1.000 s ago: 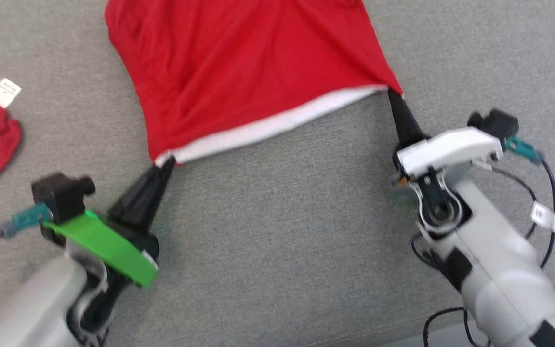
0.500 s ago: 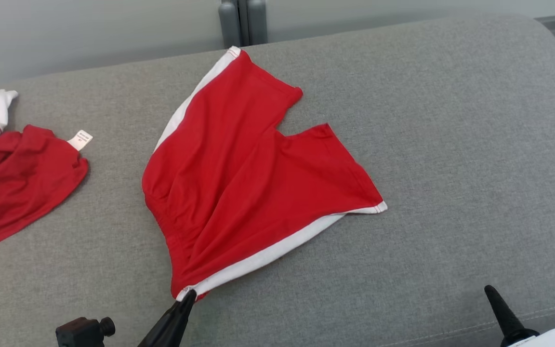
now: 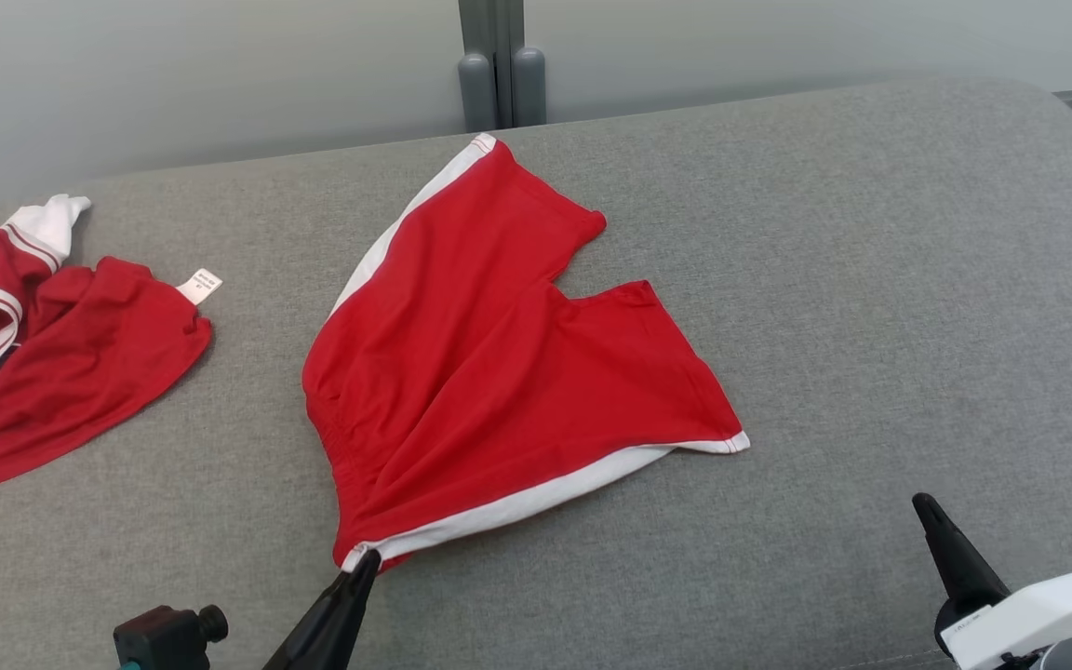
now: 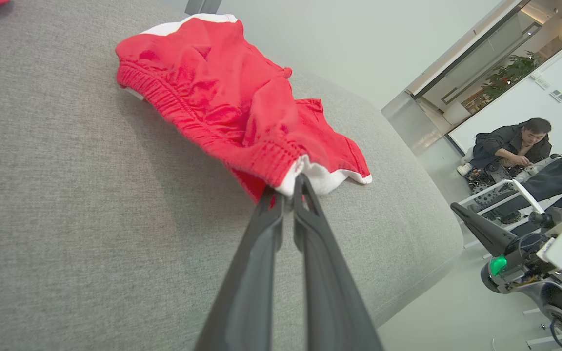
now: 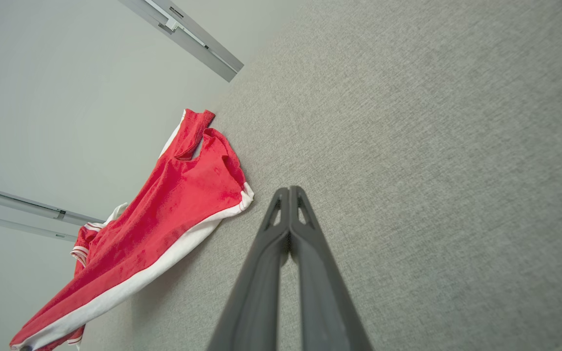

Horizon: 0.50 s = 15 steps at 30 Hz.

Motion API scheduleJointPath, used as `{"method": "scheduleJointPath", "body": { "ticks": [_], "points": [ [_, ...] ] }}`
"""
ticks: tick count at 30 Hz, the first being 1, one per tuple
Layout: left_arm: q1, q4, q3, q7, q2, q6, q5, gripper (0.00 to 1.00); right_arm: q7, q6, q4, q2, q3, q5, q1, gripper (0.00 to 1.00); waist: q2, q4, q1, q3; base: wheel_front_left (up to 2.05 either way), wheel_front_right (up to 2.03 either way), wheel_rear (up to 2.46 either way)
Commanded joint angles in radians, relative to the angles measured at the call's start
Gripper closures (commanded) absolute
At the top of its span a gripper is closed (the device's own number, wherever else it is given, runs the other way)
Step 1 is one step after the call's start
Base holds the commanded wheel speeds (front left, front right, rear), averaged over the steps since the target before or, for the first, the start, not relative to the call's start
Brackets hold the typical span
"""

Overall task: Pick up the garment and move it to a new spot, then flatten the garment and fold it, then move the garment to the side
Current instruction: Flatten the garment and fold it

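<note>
The left end effector (image 4: 288,187) clamps a corner of the red shorts (image 3: 499,354) on the grey sofa (image 3: 871,279). The right end effector (image 5: 289,191) is closed, empty, apart from them.

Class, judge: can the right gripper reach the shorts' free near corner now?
Probably yes: only bare sofa lies between the shut right gripper and the free corner of the shorts; the left gripper pinches the other end.
</note>
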Motion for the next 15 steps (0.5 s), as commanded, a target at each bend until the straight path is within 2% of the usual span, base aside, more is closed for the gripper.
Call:
{"method": "scheduleJointPath", "body": {
  "ticks": [1,3,4,5,6,7,8,9,10,15],
  "points": [
    [-0.002,0.005,0.001,-0.003,-0.004,0.010,0.008,1.00,0.021,0.000,-0.015,0.025,-0.024,-0.045,-0.016,1.00,0.0000,0.004,0.0001,-0.005,0.00,0.00,0.00],
    [-0.004,0.019,0.012,-0.003,-0.017,0.019,0.025,1.00,0.058,0.000,-0.045,0.068,-0.067,-0.160,-0.020,1.00,0.0000,0.011,0.0001,-0.009,0.00,0.00,0.00],
    [-0.004,0.026,0.018,-0.003,-0.022,0.022,0.035,0.93,0.067,0.000,-0.057,0.090,-0.086,-0.202,-0.021,1.00,0.0000,0.013,0.0001,-0.011,0.00,0.00,0.00],
    [-0.003,0.034,0.027,-0.003,-0.028,0.028,0.047,0.69,0.074,0.000,-0.071,0.109,-0.107,-0.253,-0.024,1.00,0.0000,0.015,0.0001,-0.013,0.00,0.00,0.00],
    [-0.002,0.045,0.039,-0.003,-0.040,0.032,0.066,0.46,0.081,0.000,-0.092,0.131,-0.125,-0.322,-0.030,0.94,0.0000,0.018,0.0001,-0.015,0.00,0.00,0.00],
    [0.003,0.059,0.047,-0.003,-0.051,0.035,0.081,0.00,0.079,0.000,-0.114,0.158,-0.140,-0.376,-0.036,0.69,0.0000,0.020,0.0001,-0.017,0.00,0.00,0.00],
    [0.004,0.069,0.057,-0.003,-0.061,0.034,0.096,0.00,0.077,0.000,-0.129,0.186,-0.154,-0.407,-0.039,0.52,0.0000,0.022,0.0001,-0.019,0.00,0.00,0.00],
    [0.006,0.082,0.078,-0.003,-0.077,0.036,0.118,0.00,0.072,0.000,-0.142,0.209,-0.177,-0.439,-0.041,0.11,0.0000,0.025,0.0001,-0.023,0.00,0.00,0.00],
    [0.012,0.098,0.091,-0.003,-0.088,0.035,0.136,0.00,0.069,0.000,-0.152,0.219,-0.188,-0.472,-0.045,0.00,0.0000,0.027,0.0001,-0.025,0.00,0.00,0.00],
    [0.044,0.169,0.160,-0.002,-0.151,0.025,0.241,0.00,0.027,0.000,-0.164,0.251,-0.185,-0.647,-0.067,0.00,0.0000,0.032,0.0001,-0.049,0.00,0.00,0.00]
  ]
}}
